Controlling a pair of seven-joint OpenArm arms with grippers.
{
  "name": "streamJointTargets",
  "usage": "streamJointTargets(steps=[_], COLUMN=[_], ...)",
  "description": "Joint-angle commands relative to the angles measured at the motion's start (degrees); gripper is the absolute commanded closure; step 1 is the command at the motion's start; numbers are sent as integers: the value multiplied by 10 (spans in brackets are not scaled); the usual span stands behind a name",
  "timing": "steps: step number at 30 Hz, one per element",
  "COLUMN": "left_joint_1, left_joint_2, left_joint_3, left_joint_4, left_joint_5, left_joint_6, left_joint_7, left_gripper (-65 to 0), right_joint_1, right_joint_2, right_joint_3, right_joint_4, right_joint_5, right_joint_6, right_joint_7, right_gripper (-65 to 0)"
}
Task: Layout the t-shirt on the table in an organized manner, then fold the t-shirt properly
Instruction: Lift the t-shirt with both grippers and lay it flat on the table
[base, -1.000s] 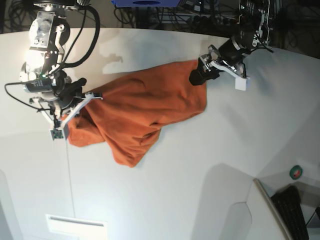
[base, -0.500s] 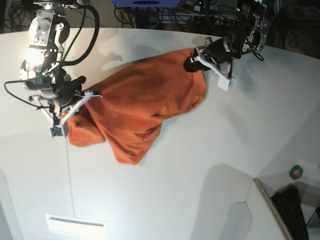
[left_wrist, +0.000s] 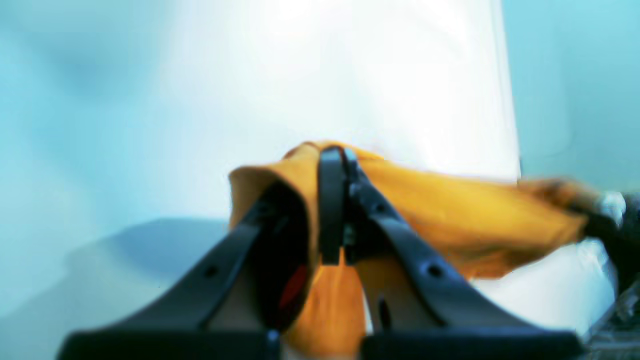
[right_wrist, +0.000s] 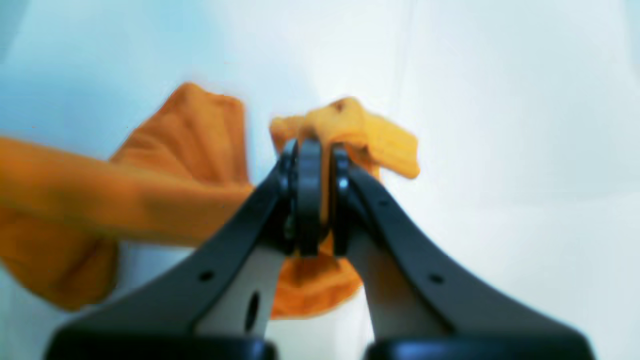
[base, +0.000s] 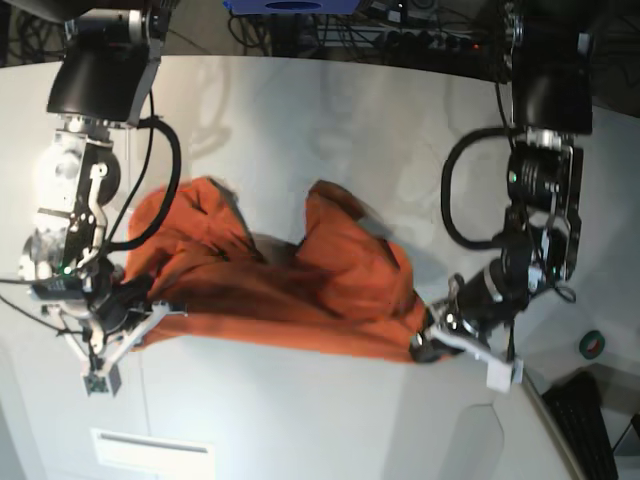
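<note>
The robot is showing two arms. The right arm is wearing silver metal parts under a big black box, and a fat black cable is looping beside it. A tiny green light is glowing low on it. The left arm is mostly black, with a black cable curling in a loop. Each gripper is having two black fingers with small round screw holes and pale, cream insides. White finger pieces are sticking out near the tips.

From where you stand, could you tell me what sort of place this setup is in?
Most likely a robotics lab or workshop. Two robot arms work over a large white table with an orange t-shirt on it, and tangled cables and equipment crowd the dark space behind it. A roll of tape lies at the side.
</note>
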Motion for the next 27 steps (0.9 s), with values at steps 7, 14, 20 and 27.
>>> streamJointTargets(steps=[7, 14, 20, 27], left_joint_1=[-241, -301, -167, 21], left_joint_2=[53, 69, 38, 17], left_joint_3=[28, 26, 26, 27], left_joint_4=[-92, -54, -12, -33], left_joint_5=[-5, -42, -61, -24], left_joint_6=[11, 12, 12, 9], left_joint_7=[-13, -13, -13, -17], left_gripper=[0, 0, 0, 0], right_joint_1=[165, 190, 46, -125], right_joint_2=[72, 114, 104, 13], right_joint_3=[3, 6, 6, 42], right_joint_4=[39, 152, 184, 69], right_joint_5=[2, 2, 4, 3], right_joint_6=[-1, 0, 0, 0], right_joint_7=[23, 16, 17, 129], right_gripper=[0, 0, 0, 0])
